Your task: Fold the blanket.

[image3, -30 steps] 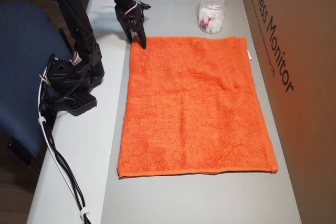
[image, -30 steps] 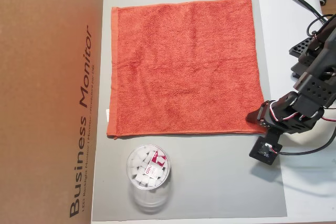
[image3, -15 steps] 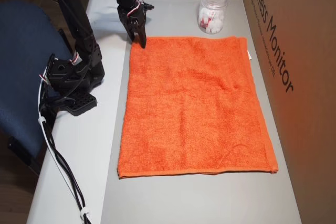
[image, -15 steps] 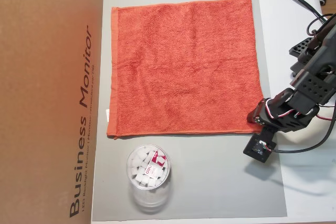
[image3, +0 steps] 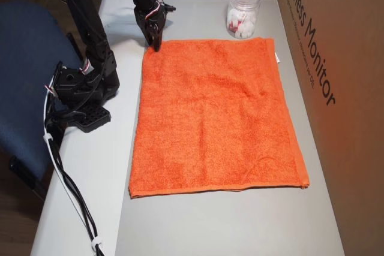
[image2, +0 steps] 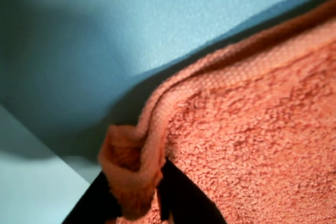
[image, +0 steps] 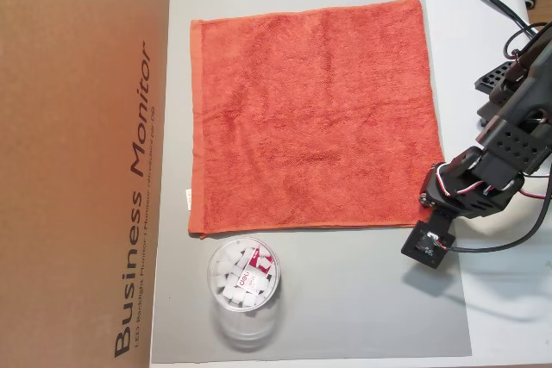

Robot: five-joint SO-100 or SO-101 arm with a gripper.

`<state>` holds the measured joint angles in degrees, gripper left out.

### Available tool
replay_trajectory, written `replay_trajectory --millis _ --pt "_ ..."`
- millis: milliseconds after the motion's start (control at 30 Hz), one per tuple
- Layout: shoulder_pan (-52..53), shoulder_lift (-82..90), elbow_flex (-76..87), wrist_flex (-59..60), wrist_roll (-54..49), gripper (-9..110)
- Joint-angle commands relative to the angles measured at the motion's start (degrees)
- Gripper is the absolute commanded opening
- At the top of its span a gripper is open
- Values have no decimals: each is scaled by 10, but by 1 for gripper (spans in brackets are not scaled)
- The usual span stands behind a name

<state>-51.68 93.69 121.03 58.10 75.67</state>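
The blanket (image: 310, 118) is an orange-red terry towel spread flat on a grey mat (image: 345, 299); it also shows in the other overhead view (image3: 216, 118). Its small white tag (image: 185, 199) is on the edge near the box. My gripper (image: 430, 202) is at the blanket's corner farthest from the tag along the cup-side edge (image3: 155, 44). In the wrist view the two black fingers (image2: 184, 200) are closed on the bunched-up corner (image2: 131, 171), which stands a little off the mat. The rest of the blanket (image2: 252, 140) lies flat.
A clear plastic cup (image: 244, 286) with white pieces inside stands on the mat just off the blanket's edge (image3: 243, 10). A tall cardboard box (image: 78, 161) runs along the tag side. The arm's base (image3: 84, 94) and cables sit off the mat, beside a blue chair (image3: 24, 88).
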Motion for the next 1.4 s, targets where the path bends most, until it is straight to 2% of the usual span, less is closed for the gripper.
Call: replay_trajectory --millis 0,233,633,967,1367 --pt "-6 7 -1 4 7 0" --pt "-7 15 -5 11 10 0" --pt "-3 134 6 14 10 0" --pt "1 255 3 114 10 0" --pt "88 394 1 200 10 0"
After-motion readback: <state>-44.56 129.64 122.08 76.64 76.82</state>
